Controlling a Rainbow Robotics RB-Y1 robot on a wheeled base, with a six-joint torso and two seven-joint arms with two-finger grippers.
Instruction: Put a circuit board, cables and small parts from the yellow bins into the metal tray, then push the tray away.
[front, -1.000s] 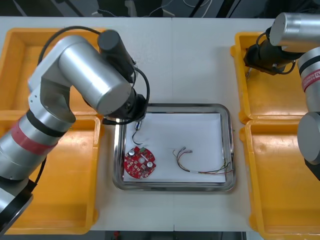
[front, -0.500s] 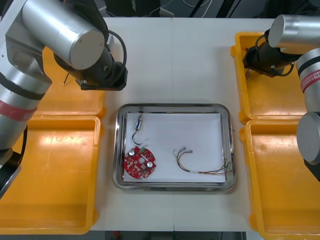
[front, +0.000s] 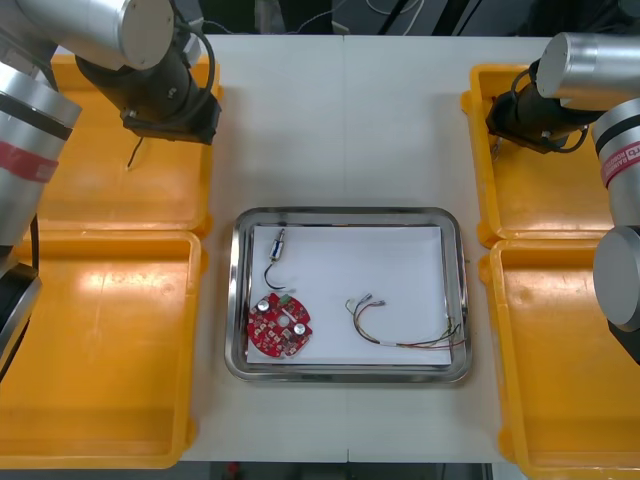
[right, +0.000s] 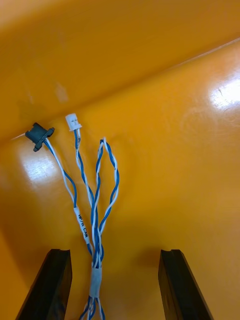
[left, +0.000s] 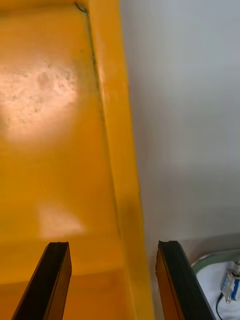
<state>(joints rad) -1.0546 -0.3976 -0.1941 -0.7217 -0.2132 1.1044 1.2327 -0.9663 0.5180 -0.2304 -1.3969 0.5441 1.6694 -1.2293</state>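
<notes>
The metal tray (front: 350, 213), white inside, holds a round red circuit board (front: 280, 327), a red and yellow cable (front: 402, 328) and a black cable with a small metal part (front: 277, 252). My left gripper (left: 113, 245) is open and holds nothing. It hangs over the inner rim of the far left yellow bin (left: 116, 150), and the tray's corner (left: 209, 256) shows by one finger. My right gripper (right: 115, 252) is open low inside the far right yellow bin (front: 530, 190). A twisted blue and white cable (right: 95, 210) lies on the bin floor between its fingers.
A thin black cable (front: 133, 153) lies in the far left bin. The near left bin (front: 110, 350) and near right bin (front: 560, 360) flank the tray. My left arm (front: 150, 60) covers much of the far left bin.
My left arm has drawn back from the tray's far left corner to the far left bin, leaving the black cable with the metal part in the tray. The right arm has not moved.
</notes>
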